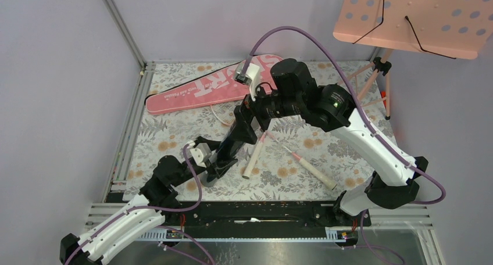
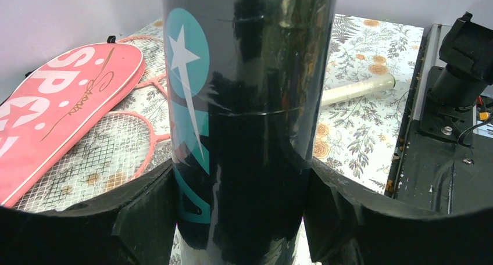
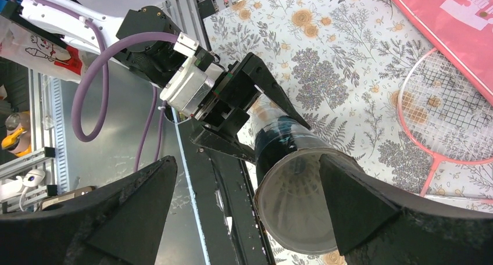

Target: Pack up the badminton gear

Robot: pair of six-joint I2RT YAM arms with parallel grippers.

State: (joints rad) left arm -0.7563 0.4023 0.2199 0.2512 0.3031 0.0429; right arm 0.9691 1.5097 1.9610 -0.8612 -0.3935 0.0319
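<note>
Top external view, item by item.

- **Black tube** [image 1: 234,144]: centre of frame, tilted, with its top leaning toward the upper right. Its lower end is at or near the floral counter [image 1: 168,131].
- **Left pincer** [image 1: 213,164]: clamped around the tube's lower part. Its own wrist view shows both pads [image 2: 145,218] pressed on the tube wall.
- **Right pincer** [image 3: 247,166]: jaws spread wide and empty, poised over the tube's open mouth at lower centre of its wrist view.
- **Tube interior:** a pale shape sits inside, possibly a shuttlecock; I cannot tell.
- **Rackets** [image 1: 253,154]: two, flat on the counter, handles splayed at lower centre, heads mostly hidden under the arms.
- **Pink SPORT bag** [image 1: 203,86]: upper left, lying flat, apart from the tube.
- **Step in hand, as judged:** filling the tube, with one arm steadying it.
- **Next move:** this likely calls for raising the right pincer clear without knocking the rim, while the left grip holds firm. The rackets and bag are not yet packed.
</note>
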